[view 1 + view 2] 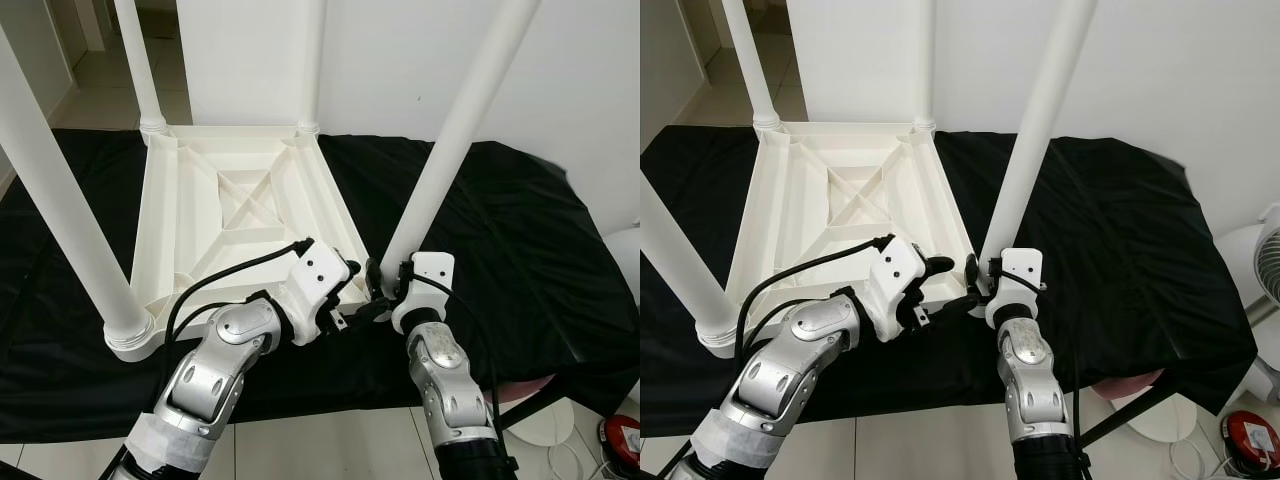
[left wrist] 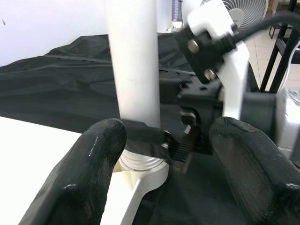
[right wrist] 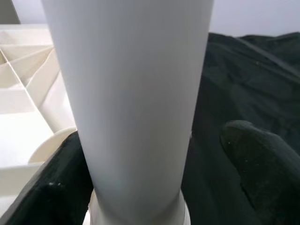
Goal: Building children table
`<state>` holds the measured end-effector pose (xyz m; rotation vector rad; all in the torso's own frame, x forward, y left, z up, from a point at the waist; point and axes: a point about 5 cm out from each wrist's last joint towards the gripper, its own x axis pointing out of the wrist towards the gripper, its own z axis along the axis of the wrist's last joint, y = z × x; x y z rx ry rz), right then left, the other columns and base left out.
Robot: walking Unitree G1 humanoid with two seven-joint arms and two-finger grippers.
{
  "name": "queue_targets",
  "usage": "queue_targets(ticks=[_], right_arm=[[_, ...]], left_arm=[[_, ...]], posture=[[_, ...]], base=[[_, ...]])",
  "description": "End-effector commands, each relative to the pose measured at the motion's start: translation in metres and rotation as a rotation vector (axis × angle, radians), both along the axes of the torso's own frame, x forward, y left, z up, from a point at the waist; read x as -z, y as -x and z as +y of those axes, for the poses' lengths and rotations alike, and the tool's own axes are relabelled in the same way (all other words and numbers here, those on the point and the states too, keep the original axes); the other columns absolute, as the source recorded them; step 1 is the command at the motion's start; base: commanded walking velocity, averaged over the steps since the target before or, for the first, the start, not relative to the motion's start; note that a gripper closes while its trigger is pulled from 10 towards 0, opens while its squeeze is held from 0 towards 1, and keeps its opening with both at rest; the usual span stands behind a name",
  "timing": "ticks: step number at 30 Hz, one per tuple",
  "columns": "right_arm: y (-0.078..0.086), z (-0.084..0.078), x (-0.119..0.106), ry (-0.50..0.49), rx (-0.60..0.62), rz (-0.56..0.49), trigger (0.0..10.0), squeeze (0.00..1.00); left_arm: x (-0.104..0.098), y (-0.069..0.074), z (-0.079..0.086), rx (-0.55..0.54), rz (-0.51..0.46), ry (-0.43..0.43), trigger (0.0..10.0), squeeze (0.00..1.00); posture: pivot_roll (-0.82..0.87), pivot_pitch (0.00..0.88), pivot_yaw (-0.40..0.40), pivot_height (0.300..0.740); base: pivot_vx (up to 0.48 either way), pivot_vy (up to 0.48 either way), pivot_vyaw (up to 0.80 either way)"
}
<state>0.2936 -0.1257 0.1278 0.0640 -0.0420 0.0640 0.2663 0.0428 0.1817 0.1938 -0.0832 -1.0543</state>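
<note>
A white plastic table [image 1: 240,215] lies upside down on a surface draped in black cloth [image 1: 520,240]. Its underside is a shallow square tray stiffened by moulded ribs that cross in an X, smooth and slightly glossy. Four round white legs stand up from its corners, each seated in a ringed collar. The near left leg [image 1: 60,210] rises to the left of the left tool [image 1: 352,285], and the two far legs stand beyond it, at the tray's far corners.

The left tool, on a silver arm with a white wrist block and black cables, hovers over the tray's near right corner. Its two thick black fingers [image 2: 91,164], rubbery and finely textured, are spread apart, with nothing between them; the near right leg [image 1: 455,140] and its collar lie just past their tips.

The right tool [image 1: 385,290] sits at the base of that same leg, just right of the left tool. In the right wrist view its black fingers [image 3: 262,159] flank the smooth white tube; whether they press on it I cannot tell.

The cloth is matte and creased, hanging over the near edge. Beyond it is a plain white wall, with pale floor tiles below and, to the right of the right tool, a white fan [image 1: 1265,255].
</note>
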Motion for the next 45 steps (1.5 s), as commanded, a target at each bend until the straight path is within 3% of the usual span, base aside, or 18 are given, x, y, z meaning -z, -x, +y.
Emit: queue_targets(ticks=[1,6,7,12,18,24,26,31,32,36,37,45], right_arm=[[0.004,-0.001,0.004,-0.034,-0.065,0.03,10.0,1.0],[0.004,-0.007,0.004,-0.016,-0.132,0.023,10.0,0.93],[0.004,-0.022,0.004,0.038,-0.31,0.012,10.0,0.0],[-0.002,-0.042,0.002,0.138,-0.497,0.005,10.0,0.0],[-0.014,-0.046,-0.001,0.215,-0.629,0.03,10.0,0.0],[-0.026,-0.045,0.002,0.271,-0.676,0.058,10.0,0.0],[-0.036,-0.04,0.003,0.289,-0.732,0.067,10.0,0.0],[-0.042,-0.032,0.006,0.291,-0.754,0.08,10.0,0.0],[-0.044,-0.029,0.007,0.293,-0.767,0.085,4.0,0.0],[-0.046,-0.027,0.008,0.297,-0.777,0.086,4.0,0.0],[-0.047,-0.025,0.009,0.296,-0.793,0.088,0.0,0.0],[-0.043,-0.03,0.015,0.292,-0.821,0.094,0.0,0.0]], left_arm=[[-0.001,-0.004,-0.001,-0.046,-0.009,0.009,10.0,0.0],[-0.002,-0.004,-0.001,-0.046,-0.01,0.01,10.0,0.0],[-0.002,-0.005,0.0,-0.046,-0.012,0.008,10.0,0.0],[-0.004,-0.006,0.0,-0.045,-0.017,0.007,10.0,0.0],[-0.005,-0.007,0.001,-0.049,-0.024,0.002,10.0,0.0],[-0.006,-0.008,0.002,-0.051,-0.028,0.002,10.0,0.0],[-0.006,-0.008,0.002,-0.052,-0.03,0.003,10.0,0.0],[-0.007,-0.008,0.001,-0.051,-0.032,0.003,10.0,0.0],[-0.007,-0.008,0.001,-0.051,-0.033,0.002,10.0,0.0],[-0.007,-0.008,0.001,-0.051,-0.033,0.002,10.0,0.0],[-0.008,-0.008,0.001,-0.051,-0.034,0.003,10.0,0.0],[-0.007,-0.007,0.001,-0.056,-0.033,0.006,10.0,0.0]], posture=[[-0.05,0.0,-0.066,0.74],[-0.05,0.0,-0.063,0.74],[-0.05,0.0,-0.06,0.74],[-0.05,0.0,-0.059,0.74],[-0.04,0.0,-0.058,0.74],[-0.03,0.0,-0.059,0.74],[-0.02,0.0,-0.057,0.74],[-0.02,0.0,-0.056,0.74],[-0.02,0.0,-0.055,0.74],[-0.02,0.0,-0.055,0.74],[-0.02,0.0,-0.057,0.74],[-0.02,0.0,-0.065,0.74]], base=[[0.0,0.0,0.0],[0.0,0.0,0.0],[0.0,0.0,0.0],[0.0,0.0,0.0],[0.0,0.0,0.0],[0.0,0.0,0.0],[0.0,0.0,0.0],[0.0,0.0,0.0],[0.0,0.0,0.0],[0.0,0.0,0.0],[0.0,0.0,0.0],[0.0,0.0,0.0]])
